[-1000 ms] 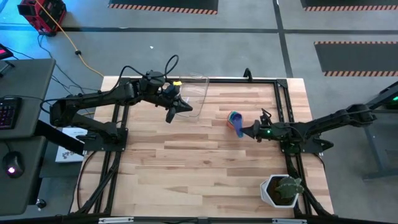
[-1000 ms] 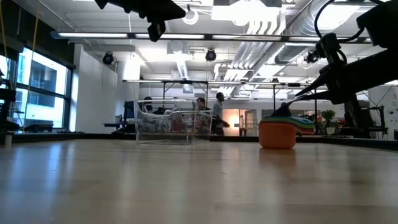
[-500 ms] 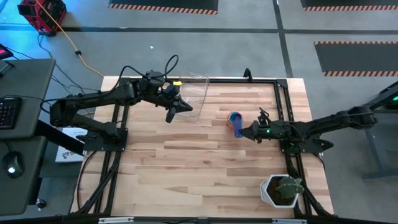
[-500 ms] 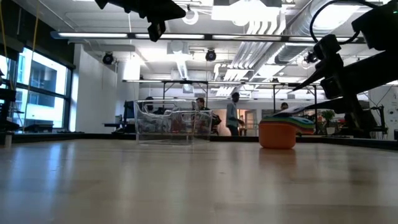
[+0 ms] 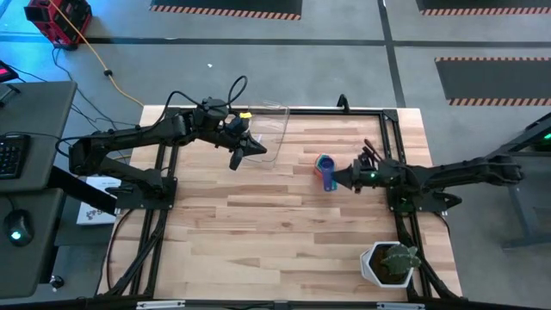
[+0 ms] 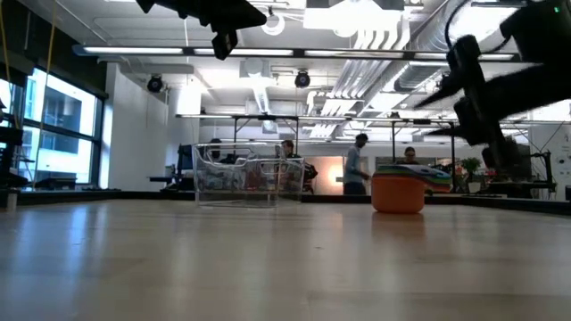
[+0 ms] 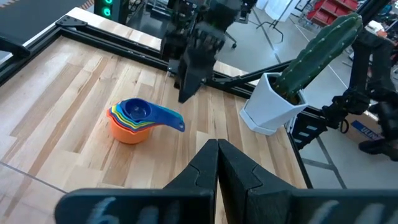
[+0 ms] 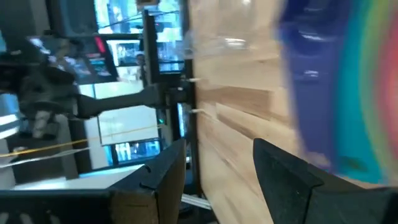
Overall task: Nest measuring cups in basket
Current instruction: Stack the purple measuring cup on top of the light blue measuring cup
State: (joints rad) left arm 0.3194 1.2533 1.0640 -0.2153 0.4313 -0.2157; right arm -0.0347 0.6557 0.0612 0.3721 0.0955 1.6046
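Observation:
The measuring cups stand nested in one stack on the table right of centre, the orange one at the bottom and the blue one on top. Their handles point toward the near edge of the table. That gripper is open and hovers just above the handle ends, touching nothing. The clear basket stands at the far edge, left of centre. My left gripper hangs shut and high in the air beside the basket, with nothing in it.
A white pot with a green plant stands at the near right corner. A black frame rail runs along the table's right side under my right arm. Bare wood lies between the cups and the basket. People walk in the room behind.
My right gripper has opened by the cups' handles. It has risen a little above them and swung slightly toward the far edge. The stack of cups has stayed where it was on the table.

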